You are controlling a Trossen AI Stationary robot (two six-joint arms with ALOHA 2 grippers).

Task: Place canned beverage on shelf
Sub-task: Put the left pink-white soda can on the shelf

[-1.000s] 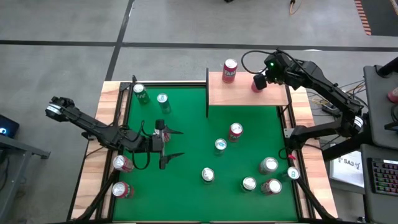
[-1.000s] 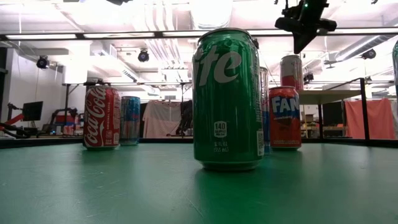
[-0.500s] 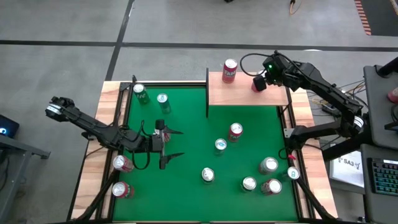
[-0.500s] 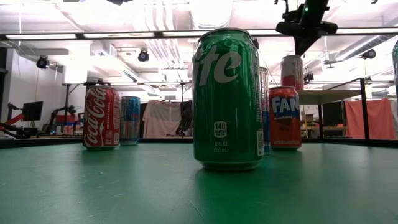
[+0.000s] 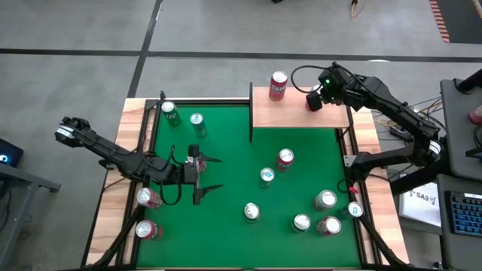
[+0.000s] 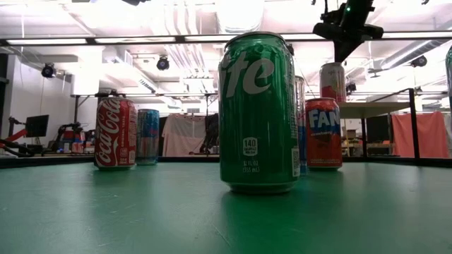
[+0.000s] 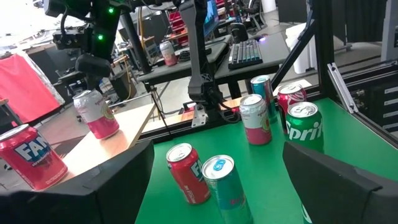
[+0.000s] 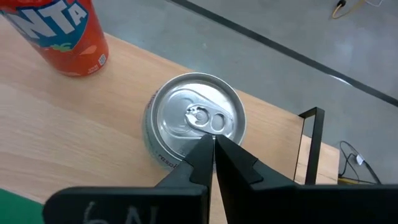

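The shelf (image 5: 297, 117), a light-wood board on black posts, stands at the table's far right. An orange Fanta can (image 5: 279, 85) and a pink-and-silver can (image 5: 311, 103) stand upright on it. My right gripper (image 8: 212, 144) is shut, and its fingertips point down over the pink can's lid (image 8: 198, 118). It also shows in the left wrist view (image 7: 93, 62), right above that can (image 7: 98, 115). My left gripper (image 5: 213, 174) is open and empty, high over the green felt at the table's left middle. My right gripper's shut fingertips (image 8: 205, 149) stand over the pink can's lid near its rim, coming from above. I cannot tell whether they touch it. The can stands upright on the shelf board.
Several cans stand on the green felt: a Sprite (image 5: 169, 113) and a teal can (image 5: 196, 120) at the far left, two in the middle (image 5: 285, 158), and a cluster at the near right (image 5: 324, 211). Two red cans (image 5: 147, 197) stand at the felt's left edge.
My right gripper has come down slightly, over the pink can. Both cans on the shelf have stayed where they were.
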